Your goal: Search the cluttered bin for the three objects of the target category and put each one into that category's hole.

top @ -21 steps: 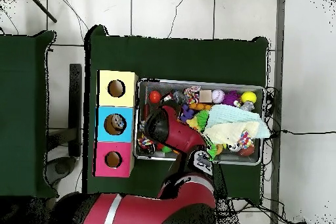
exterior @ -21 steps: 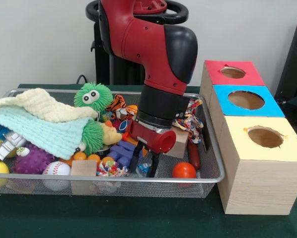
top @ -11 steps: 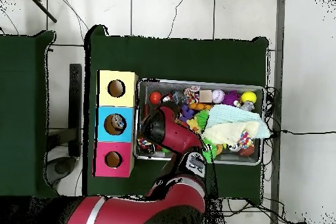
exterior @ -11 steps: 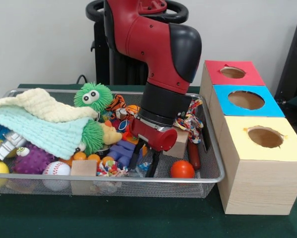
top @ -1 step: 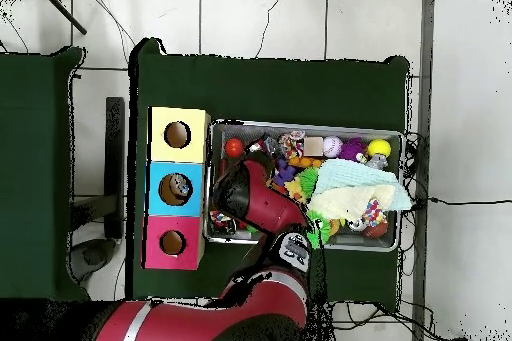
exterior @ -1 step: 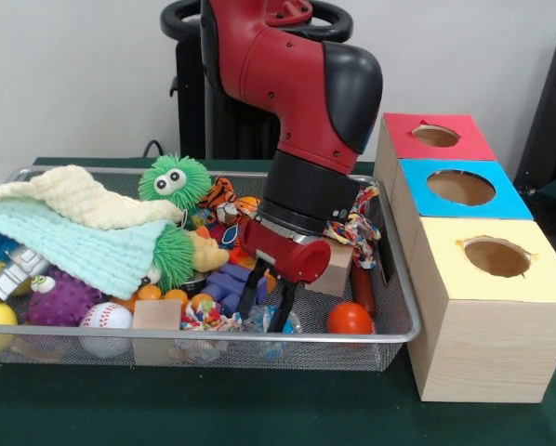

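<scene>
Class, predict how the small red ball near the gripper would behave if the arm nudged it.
The red ball is round and smooth, so it would probably roll. The mesh bin wall beside it should stop it. It looks glossy, so maybe slippery.

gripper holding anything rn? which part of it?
Nothing held, as far as the front view shows. The gripper is open, its fingers apart and reaching down into the clutter by the near rim of the wire bin.

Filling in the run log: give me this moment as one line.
hand: open, low in wire bin | holding: nothing | orange ball: beside it | boxes: nothing going in
</scene>
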Robot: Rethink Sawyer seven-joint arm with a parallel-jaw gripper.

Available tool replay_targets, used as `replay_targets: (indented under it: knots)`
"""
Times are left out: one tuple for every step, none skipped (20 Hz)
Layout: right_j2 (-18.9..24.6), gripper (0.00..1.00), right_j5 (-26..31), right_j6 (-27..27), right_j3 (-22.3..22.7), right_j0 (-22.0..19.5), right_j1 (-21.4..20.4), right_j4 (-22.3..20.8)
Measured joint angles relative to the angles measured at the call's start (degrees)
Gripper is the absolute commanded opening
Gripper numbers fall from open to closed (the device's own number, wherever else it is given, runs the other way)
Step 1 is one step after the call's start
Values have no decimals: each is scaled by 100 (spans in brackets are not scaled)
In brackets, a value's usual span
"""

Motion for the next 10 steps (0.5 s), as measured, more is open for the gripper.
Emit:
replay_targets:
  knots:
    - [0,100,-68,0,1,-11,0,-1]
    - [0,100,-137,0,2,-22,0,-2]
    - [-1,100,-205,0,4,-33,0,-3]
    - [2,100,-215,0,10,-39,-1,-3]
    - [0,100,-226,0,25,-52,-1,0]
    - [0,100,-228,0,30,-62,2,1]
    - [0,100,-228,0,32,-68,2,1]
    - [0,100,-228,0,34,-74,2,1]
    - [0,100,-228,0,35,-80,3,1]
    - [0,100,-228,0,35,-86,3,1]
